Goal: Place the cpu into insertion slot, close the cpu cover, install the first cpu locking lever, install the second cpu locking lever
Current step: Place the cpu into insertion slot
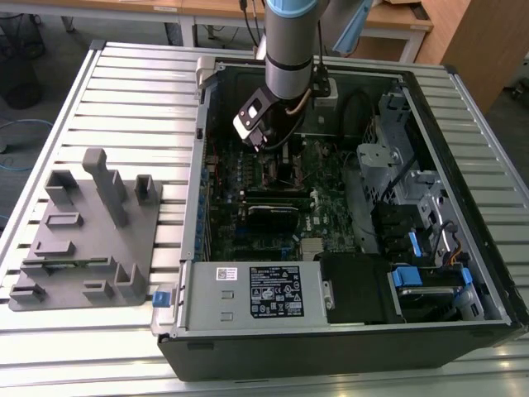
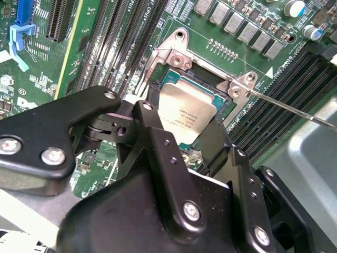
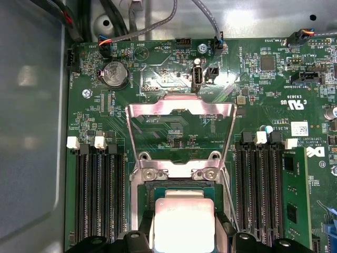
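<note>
Pinching the cpu (image 2: 187,113) in the gripper (image 2: 184,132), a bit tilted, straight over the insertion slot (image 2: 206,78), with the cpu cover (image 3: 181,108) standing open.

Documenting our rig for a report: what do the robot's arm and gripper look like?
The arm is a grey cylinder with a light-blue band and a black cable at its wrist. The gripper is black, with jointed fingers and silver screws.

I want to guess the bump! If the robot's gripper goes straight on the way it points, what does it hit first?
Probably the square black-framed socket on the green circuit board: the gripper holds the small silver-grey square metal chip right over it. How much gap is left, I cannot tell.
</note>
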Controlling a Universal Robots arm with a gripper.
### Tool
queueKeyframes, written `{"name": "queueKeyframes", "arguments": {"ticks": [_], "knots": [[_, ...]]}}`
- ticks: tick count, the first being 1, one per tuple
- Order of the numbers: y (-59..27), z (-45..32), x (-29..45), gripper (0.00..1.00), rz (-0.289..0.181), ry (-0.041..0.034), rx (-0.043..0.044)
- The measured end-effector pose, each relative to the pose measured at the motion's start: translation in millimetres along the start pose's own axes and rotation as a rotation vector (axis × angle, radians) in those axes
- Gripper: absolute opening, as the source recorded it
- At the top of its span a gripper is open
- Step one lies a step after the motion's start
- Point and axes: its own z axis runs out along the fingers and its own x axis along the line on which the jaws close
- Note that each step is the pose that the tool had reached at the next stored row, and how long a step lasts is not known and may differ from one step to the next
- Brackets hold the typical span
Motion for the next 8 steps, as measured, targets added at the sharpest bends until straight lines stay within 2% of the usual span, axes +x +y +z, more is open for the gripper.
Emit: {"name": "queueKeyframes", "arguments": {"ticks": [8], "knots": [[0.1,-2.6,0.0,0.54,0.0,0.0006,0.0001]]}}
